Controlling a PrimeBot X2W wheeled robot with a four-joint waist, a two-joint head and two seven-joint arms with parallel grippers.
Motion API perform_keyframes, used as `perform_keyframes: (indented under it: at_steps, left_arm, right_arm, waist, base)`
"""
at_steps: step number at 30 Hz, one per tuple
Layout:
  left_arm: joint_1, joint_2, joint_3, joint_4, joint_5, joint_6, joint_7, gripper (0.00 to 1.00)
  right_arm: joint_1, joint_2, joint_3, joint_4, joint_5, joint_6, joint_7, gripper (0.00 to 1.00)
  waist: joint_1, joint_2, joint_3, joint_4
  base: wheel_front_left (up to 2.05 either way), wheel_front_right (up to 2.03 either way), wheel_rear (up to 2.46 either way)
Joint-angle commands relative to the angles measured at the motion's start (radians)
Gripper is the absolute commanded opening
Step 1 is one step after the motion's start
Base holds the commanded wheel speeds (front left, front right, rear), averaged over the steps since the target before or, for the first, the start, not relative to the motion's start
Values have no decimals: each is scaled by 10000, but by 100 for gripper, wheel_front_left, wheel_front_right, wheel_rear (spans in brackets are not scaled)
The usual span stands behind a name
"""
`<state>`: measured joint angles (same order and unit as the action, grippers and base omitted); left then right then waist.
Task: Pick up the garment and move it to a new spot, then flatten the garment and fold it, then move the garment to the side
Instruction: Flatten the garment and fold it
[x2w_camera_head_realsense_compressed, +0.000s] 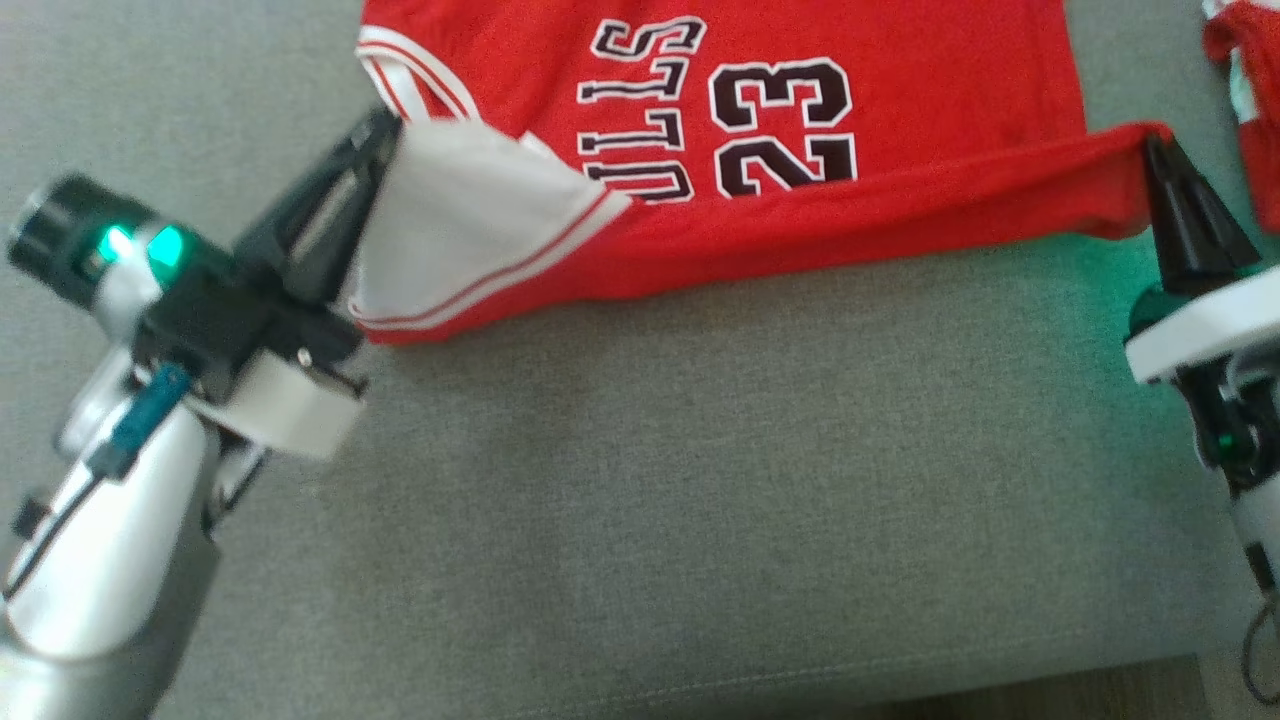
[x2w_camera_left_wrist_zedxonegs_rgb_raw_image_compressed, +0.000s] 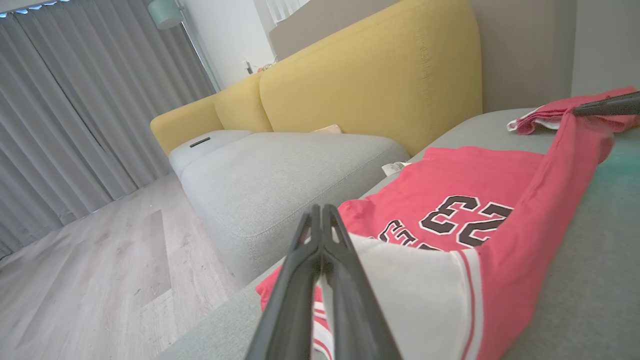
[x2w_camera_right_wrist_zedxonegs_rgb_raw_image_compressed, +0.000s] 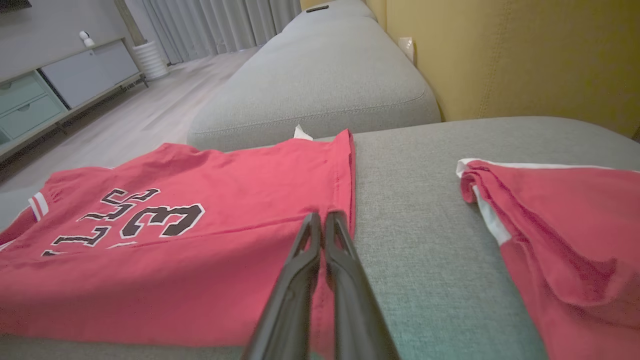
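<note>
A wide grey fabric seat cushion (x2w_camera_head_realsense_compressed: 640, 480) takes up most of the head view. A yellow padded backrest (x2w_camera_left_wrist_zedxonegs_rgb_raw_image_compressed: 380, 75) rises along the cushion's far edge. A pale wood floor (x2w_camera_left_wrist_zedxonegs_rgb_raw_image_compressed: 90, 260) lies beyond the cushion's left end, past a neighbouring grey seat.

The red fabric jersey (x2w_camera_head_realsense_compressed: 900, 90) is spread on the far half of the cushion. It has a black, white-outlined "23" and block letters, and white trim with red stripes. Its near edge is raised off the cushion and drawn into a long taut fold that runs across the cushion from left to right. At the left end of that fold the white inner face of the cloth is turned outward. A second red garment with white edging (x2w_camera_right_wrist_zedxonegs_rgb_raw_image_compressed: 565, 225) lies crumpled on the cushion's right end, apart from the jersey.

The left gripper (x2w_camera_head_realsense_compressed: 390, 118) stands over the cushion's left part. Its two long dark fingers are pressed together and pinch the jersey's lifted left corner, where the white lining begins. The right gripper (x2w_camera_head_realsense_compressed: 1155, 140) stands over the cushion's right part. Its fingers also meet at the tips and nip the right end of the raised red fold.

A small white tag (x2w_camera_right_wrist_zedxonegs_rgb_raw_image_compressed: 301, 133) sticks out from the jersey's far edge, at the cushion's back.
</note>
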<state>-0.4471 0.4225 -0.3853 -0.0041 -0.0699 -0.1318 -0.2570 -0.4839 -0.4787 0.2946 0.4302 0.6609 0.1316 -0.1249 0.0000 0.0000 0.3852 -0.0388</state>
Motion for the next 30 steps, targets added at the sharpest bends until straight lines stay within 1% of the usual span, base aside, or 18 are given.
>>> perform_keyframes:
  at_steps: [1, 5, 8, 15, 17, 18, 19, 20, 21, 22, 24, 27, 28, 30]
  left_arm:
    - [-582, 423, 374, -158, 97, 13, -47, 0]
    - [-1362, 500, 354, 214, 385, 13, -47, 0]
    - [-2008, 500, 406, 349, 624, 93, -47, 0]
    - [-2522, 488, 291, 689, 727, 108, -47, 0]
    - [-2588, 376, 281, 875, 625, 132, -47, 0]
    - [-2608, 299, 299, 1007, 554, 148, -47, 0]
    - [-2645, 239, 293, 1099, 531, 154, -47, 0]
    - [-2671, 182, 290, 1190, 508, 160, -47, 16]
    - [-2693, 135, 291, 1253, 502, 177, -47, 71]
    - [-2699, 88, 326, 1275, 522, 271, -47, 100]
    - [-2544, -24, 491, 1306, 461, 536, -47, 100]
    - [-1828, -352, 1089, 1264, 11, 1156, -47, 100]
    - [-1828, -352, 1089, 1264, 11, 1156, -47, 100]
    - [-1033, -703, 1441, 1275, -469, 1392, -47, 100]
  right_arm:
    - [-173, -84, 173, -55, -102, -9, -144, 0]
    - [-899, 26, 524, 544, -275, -9, -287, 0]
    - [-1547, 71, 791, 1049, -374, -9, -647, 0]
    - [-2336, 155, 1245, 1708, -359, -9, -1063, 0]
    - [-2507, 208, 1390, 1913, -364, -9, -1137, 0]
    - [-2580, 239, 1445, 2016, -355, -9, -1168, 46]
    - [-2651, 267, 1474, 2125, -341, -9, -1198, 100]
    - [-2726, 290, 1473, 2195, -359, -9, -1240, 100]
    - [-2777, 327, 1472, 2233, -371, -9, -1275, 100]
    - [-2804, 366, 1456, 2225, -393, -9, -1307, 100]
    - [-2761, 443, 1343, 2121, -477, -9, -1347, 100]
    - [-2422, 615, 907, 1543, -633, -9, -1362, 100]
    - [-2422, 615, 907, 1543, -633, -9, -1362, 100]
    - [-1991, 750, 632, 1105, -761, -9, -1364, 100]
  waist:
    - [0, 0, 285, -104]
    - [0, 0, 619, -181]
    - [0, 0, 917, -250]
    - [0, 0, 1178, -301]
    - [0, 0, 1218, -297]
    - [0, 0, 1230, -289]
    - [0, 0, 1238, -280]
    - [0, 0, 1241, -270]
    - [0, 0, 1234, -263]
    - [0, 0, 1212, -261]
    - [0, 0, 1126, -267]
    - [0, 0, 913, -304]
    - [0, 0, 913, -304]
    - [0, 0, 757, -327]
  base:
    - [0, 0, 0]
    - [0, 0, 0]
    - [0, 0, 0]
    - [0, 0, 0]
    - [0, 0, 0]
    - [0, 0, 0]
    - [0, 0, 0]
    - [0, 0, 0]
    - [0, 0, 0]
    - [0, 0, 0]
    - [0, 0, 0]
    - [0, 0, 0]
    - [0, 0, 0]
    - [0, 0, 0]
